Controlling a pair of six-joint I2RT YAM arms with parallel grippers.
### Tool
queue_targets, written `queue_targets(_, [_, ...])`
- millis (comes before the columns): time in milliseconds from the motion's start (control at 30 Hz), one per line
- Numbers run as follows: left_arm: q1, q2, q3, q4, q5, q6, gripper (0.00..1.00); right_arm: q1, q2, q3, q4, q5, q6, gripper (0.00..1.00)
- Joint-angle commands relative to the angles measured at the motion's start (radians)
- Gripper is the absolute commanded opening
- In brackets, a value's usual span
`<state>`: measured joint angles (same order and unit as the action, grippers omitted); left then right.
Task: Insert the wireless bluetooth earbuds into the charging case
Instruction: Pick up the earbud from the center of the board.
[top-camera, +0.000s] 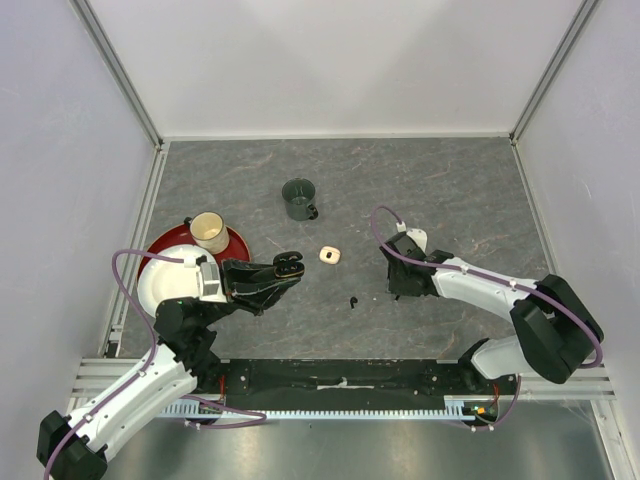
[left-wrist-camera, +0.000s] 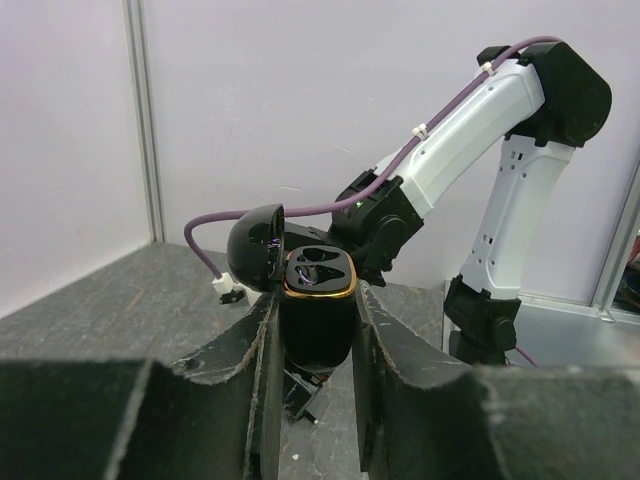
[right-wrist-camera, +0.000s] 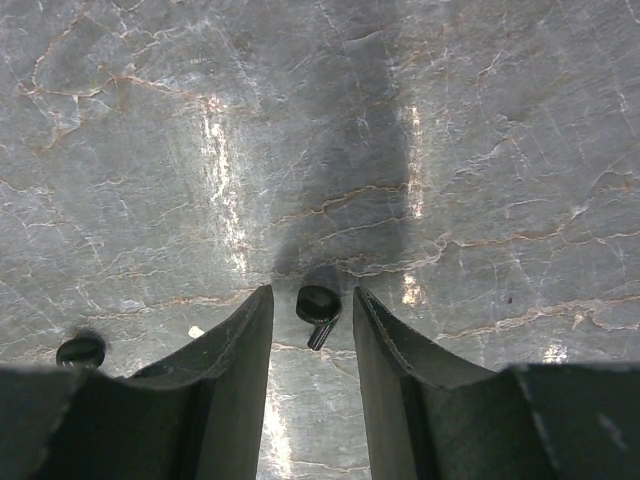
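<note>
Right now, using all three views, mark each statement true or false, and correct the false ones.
1. The left gripper holds a black charging case with its lid open. True.
2. A black earbud lies between the right gripper's fingers. True.
3. The dark green mug stands on the red plate. False: it stands on the table; a cream cup is on that plate.
4. The right gripper hangs over the mug. False: it is low over the table, well apart from the mug.
</note>
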<state>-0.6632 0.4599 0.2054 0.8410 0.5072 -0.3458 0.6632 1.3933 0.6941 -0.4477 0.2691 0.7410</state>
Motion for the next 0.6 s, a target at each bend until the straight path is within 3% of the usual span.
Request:
queue_targets(0, [-0.003, -0.003, -0.006, 0.017, -0.021, 0.028, 0.02, -0.005, -0.007, -0.008, -0.011, 0.005, 0.011, 0.44])
queue_targets(567, [-0.003, 0.000, -0.008, 0.018, -0.026, 0.025, 0.02, -0.005, 0.049, 0.004, 0.021, 0.041, 0.032, 0.41])
